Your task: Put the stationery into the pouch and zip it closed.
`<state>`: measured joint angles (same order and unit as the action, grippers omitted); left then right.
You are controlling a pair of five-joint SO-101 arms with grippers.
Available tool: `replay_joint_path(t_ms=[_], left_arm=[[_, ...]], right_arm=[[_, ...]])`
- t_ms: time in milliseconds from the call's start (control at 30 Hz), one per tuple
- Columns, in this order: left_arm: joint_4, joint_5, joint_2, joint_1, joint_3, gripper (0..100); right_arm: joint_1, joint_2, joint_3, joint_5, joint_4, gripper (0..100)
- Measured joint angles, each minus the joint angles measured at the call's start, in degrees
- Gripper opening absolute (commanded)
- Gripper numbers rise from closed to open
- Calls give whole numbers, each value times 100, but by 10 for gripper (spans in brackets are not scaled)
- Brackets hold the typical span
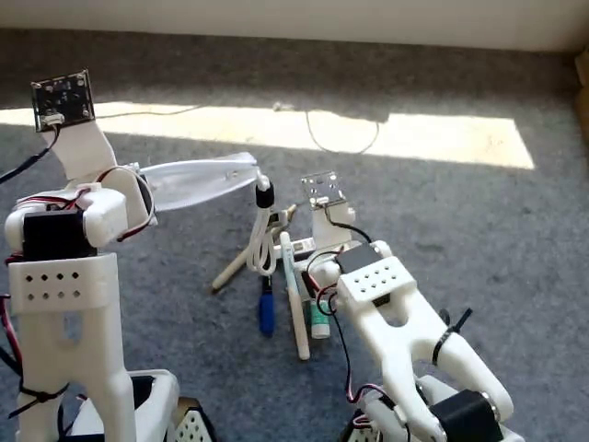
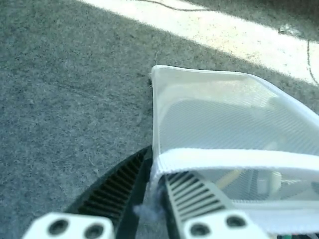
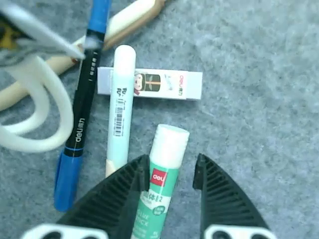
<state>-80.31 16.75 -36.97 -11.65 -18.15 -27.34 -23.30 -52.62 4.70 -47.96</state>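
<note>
My left gripper [image 2: 155,185] is shut on the zip edge of the white mesh pouch [image 2: 224,114], holding the pouch [image 1: 198,180] off the carpet at the left. My right gripper [image 3: 172,172] is open and low over the green glue stick [image 3: 162,191], one finger on each side of it. Beside the glue stick lie a pale pen [image 3: 121,109], a blue pen [image 3: 82,114], a white eraser [image 3: 149,83], a coiled white cable [image 3: 35,114] and a beige pencil [image 3: 130,19]. From above, this pile [image 1: 276,276] lies between the two arms, under the pouch's free end.
Grey carpet [image 1: 479,239] covers the floor, with open room to the right of the right arm. A sunlit strip [image 1: 442,138] with a thin cable [image 1: 340,138] runs across the back.
</note>
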Motion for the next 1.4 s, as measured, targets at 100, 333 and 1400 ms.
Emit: replay_joint_path(t_ms=[100, 333, 1400], left_arm=[[0, 0, 0, 0, 0, 7], [0, 0, 0, 0, 0, 7], [0, 0, 0, 0, 0, 7]], right_arm=[[0, 185, 0, 0, 26, 149], [-18, 712, 44, 0, 62, 149], [9, 774, 800, 0, -668, 5]])
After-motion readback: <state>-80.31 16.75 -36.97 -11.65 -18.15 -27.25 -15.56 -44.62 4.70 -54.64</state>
